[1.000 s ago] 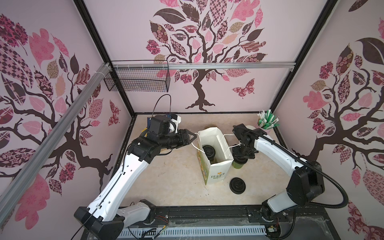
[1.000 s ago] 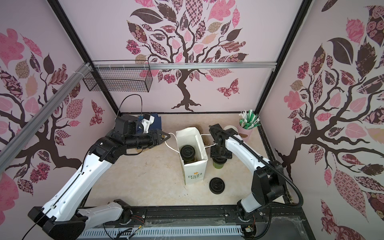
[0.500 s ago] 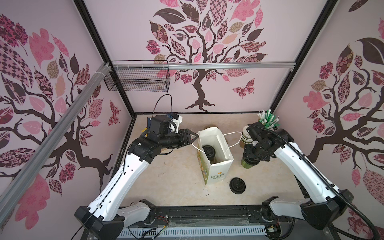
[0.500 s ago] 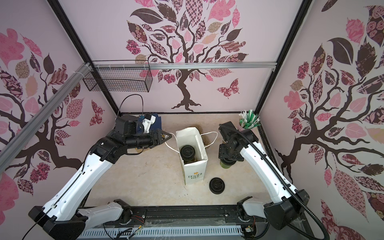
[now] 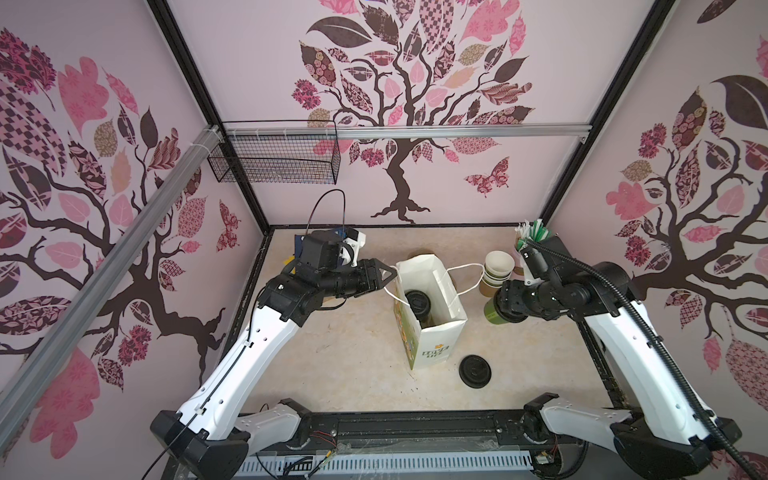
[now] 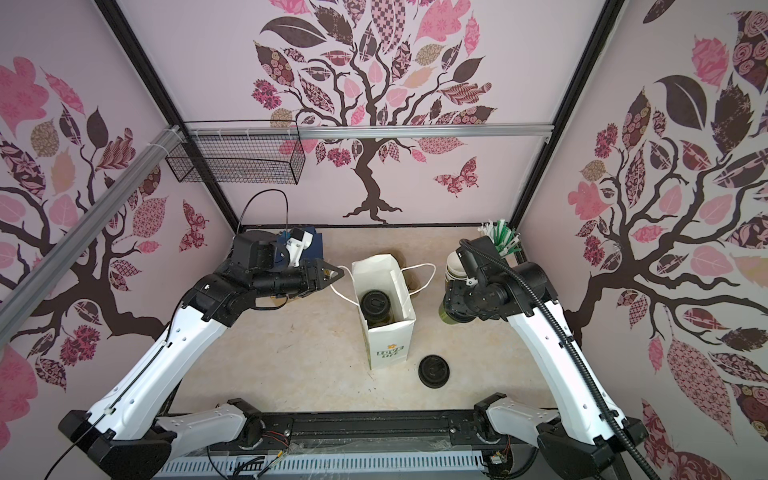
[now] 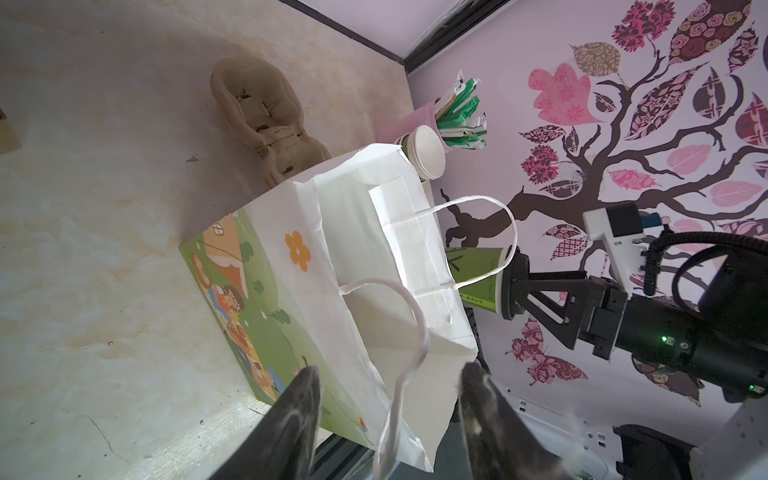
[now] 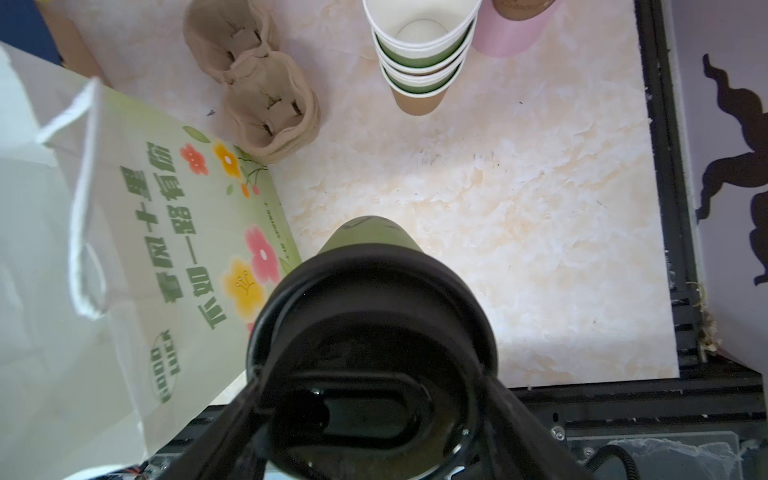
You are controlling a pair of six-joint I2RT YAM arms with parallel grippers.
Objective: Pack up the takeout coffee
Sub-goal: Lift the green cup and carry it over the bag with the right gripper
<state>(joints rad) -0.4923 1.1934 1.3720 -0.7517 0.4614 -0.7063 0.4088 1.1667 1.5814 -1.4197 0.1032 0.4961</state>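
A white paper bag [image 5: 434, 353] [image 6: 390, 349] stands open in the middle of the table, with one lidded takeout coffee [image 5: 417, 300] [image 6: 374, 305] upright inside. My right gripper [image 5: 505, 303] [image 6: 453, 303] [image 8: 372, 382] is shut on a second olive-green takeout coffee [image 5: 493, 312] [image 7: 478, 274] by its black lid [image 8: 374, 316], holding it above the table to the right of the bag. My left gripper [image 5: 390, 272] [image 6: 338, 272] [image 7: 388, 372] is open at the bag's left rim. The near string handle [image 7: 409, 316] runs loosely between its fingers.
A loose black lid [image 5: 475, 371] [image 6: 434, 371] lies right of the bag's front. Nested lidless cups [image 5: 496, 274] [image 8: 424, 54] and a pink holder of straws [image 5: 534, 235] stand at the back right. A pulp cup carrier [image 7: 266, 120] [image 8: 257, 91] lies behind the bag.
My right arm has swung out to the right, carrying the lidded cup a little away from the bag's right side. The left gripper has stayed at the bag's handle.
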